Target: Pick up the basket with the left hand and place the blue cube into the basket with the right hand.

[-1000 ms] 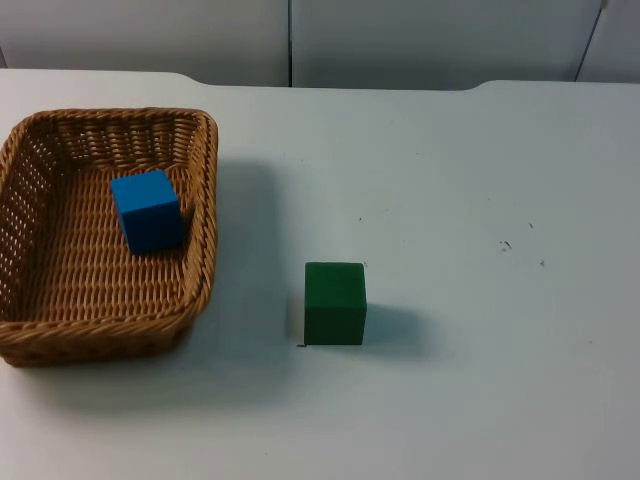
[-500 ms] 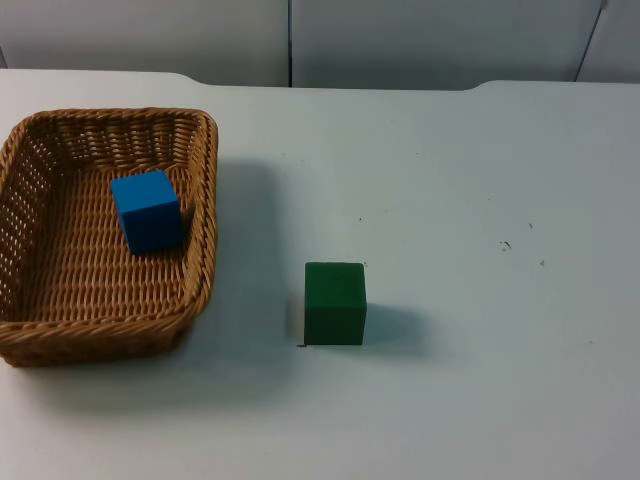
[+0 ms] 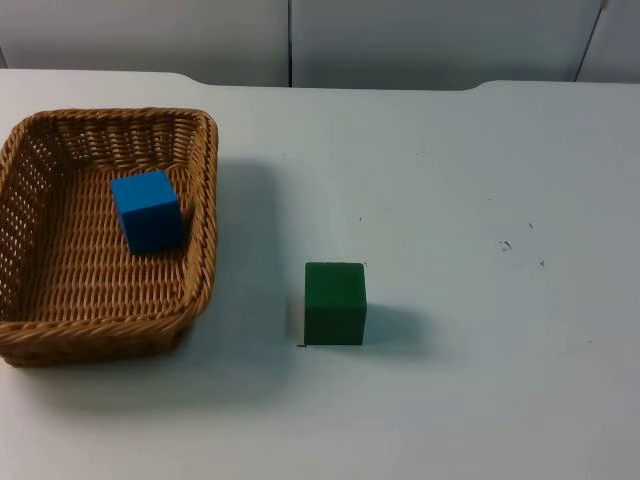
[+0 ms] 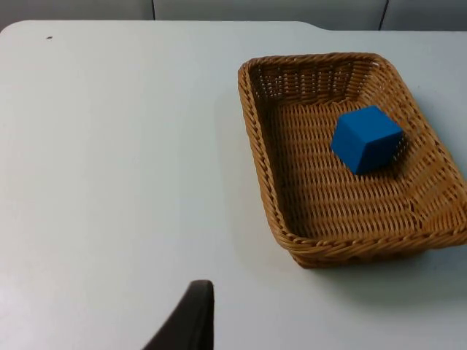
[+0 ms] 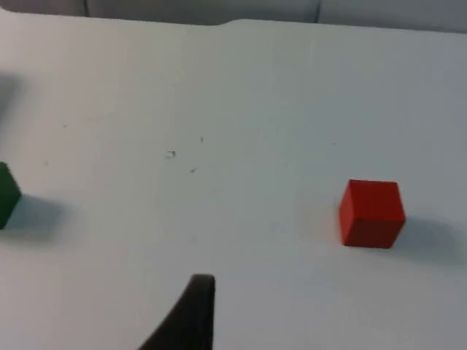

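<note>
**Blue cube is sitting in the basket; both arms are waiting back**

From the top, we are seeing the blue cube (image 3: 147,209) lying inside the basket (image 3: 205,210) on the worktop (image 3: 480,180), a green cube (image 3: 335,302) standing apart to the right.

Through the left wrist, the left tool (image 4: 191,313) is hanging well short of the basket; its state we cannot tell. Any grasp should take the rim squarely.

Through the right wrist, the right tool (image 5: 193,310) is hovering near a red cube (image 5: 372,213); state unclear.

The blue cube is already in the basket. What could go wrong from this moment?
1. The blue cube lies loose near one wall of the basket; a tilted lift might let it slide or tip out.
2. The green cube stands beside the basket; a swinging arm might knock it.
</note>
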You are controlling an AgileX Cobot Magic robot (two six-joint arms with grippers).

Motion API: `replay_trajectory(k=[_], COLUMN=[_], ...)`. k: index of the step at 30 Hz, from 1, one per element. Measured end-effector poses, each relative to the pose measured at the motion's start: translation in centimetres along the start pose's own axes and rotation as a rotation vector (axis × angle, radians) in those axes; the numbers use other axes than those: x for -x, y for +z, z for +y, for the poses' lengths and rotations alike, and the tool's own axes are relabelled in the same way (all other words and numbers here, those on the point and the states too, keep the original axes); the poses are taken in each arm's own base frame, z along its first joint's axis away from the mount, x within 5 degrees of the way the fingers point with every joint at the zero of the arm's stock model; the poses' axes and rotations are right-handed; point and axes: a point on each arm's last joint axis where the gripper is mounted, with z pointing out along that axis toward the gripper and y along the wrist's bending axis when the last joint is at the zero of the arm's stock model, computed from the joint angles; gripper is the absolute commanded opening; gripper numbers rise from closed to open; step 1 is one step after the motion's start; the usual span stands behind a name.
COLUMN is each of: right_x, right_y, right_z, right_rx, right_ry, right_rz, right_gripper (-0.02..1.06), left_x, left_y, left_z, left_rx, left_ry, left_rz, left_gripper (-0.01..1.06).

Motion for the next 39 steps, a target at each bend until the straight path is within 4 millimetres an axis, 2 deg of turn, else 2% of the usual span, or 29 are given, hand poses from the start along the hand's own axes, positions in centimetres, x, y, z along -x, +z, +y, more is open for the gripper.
replay_trajectory(k=[10, 39], right_x=[-0.06, -0.06], right_y=[-0.13, -0.14], right_z=[0.1, 0.11], right_rx=[-0.126, -0.131], right_ry=[0.067, 0.069], right_rz=[0.011, 0.012], right_gripper=[1.05, 1.05], left_x=[0.0, 0.0], left_y=[0.0, 0.0], left_z=[0.0, 0.0], left_rx=[0.0, 0.0], left_ry=[0.0, 0.0], left_rz=[0.0, 0.0], left_gripper=[1.05, 1.05])
